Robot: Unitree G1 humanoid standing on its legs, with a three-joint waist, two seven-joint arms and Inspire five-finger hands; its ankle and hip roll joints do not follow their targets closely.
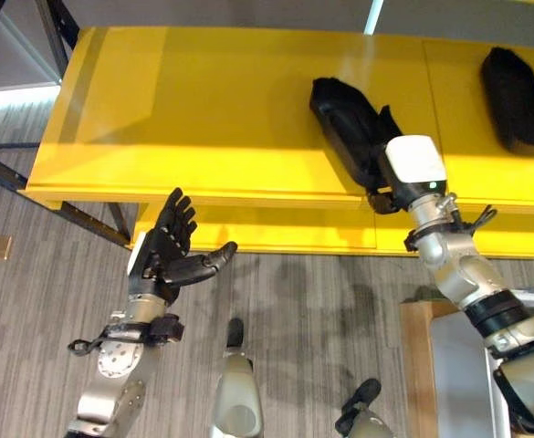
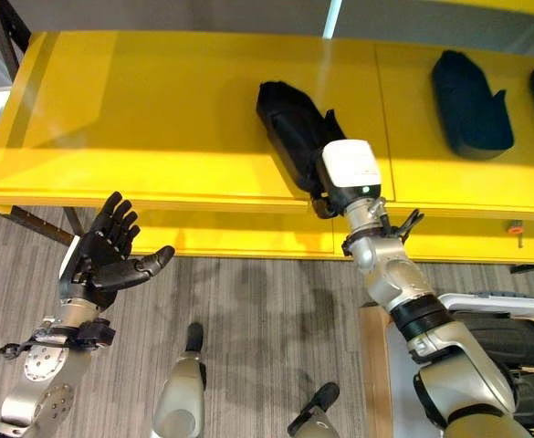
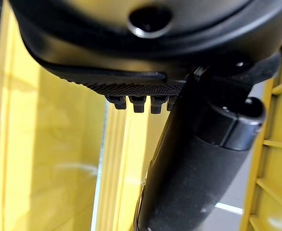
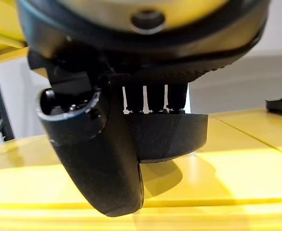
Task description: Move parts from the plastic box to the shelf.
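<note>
Right hand (image 2: 326, 178) fingers curled round black part (image 2: 289, 128) just above yellow shelf (image 2: 157, 119); left hand (image 2: 102, 251) fingers spread, empty.

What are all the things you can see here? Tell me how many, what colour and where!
Shelf: one, yellow, across the top of the head views, with a second yellow level just under its front edge.
Black parts: at least two; one near the middle held just above the shelf top in the right hand, one further to the right on the shelf. A third dark shape shows at the right edge of the right eye view.
Plastic box: one, pale, lower right by the right arm, with dark parts inside.
Floor: grey striped, below the shelf.
Left hand: dark, held up in front of the shelf, fingers spread, holding nothing.
Right hand: dark, holding the middle black part just above the shelf's front edge, fingers over its end.
</note>
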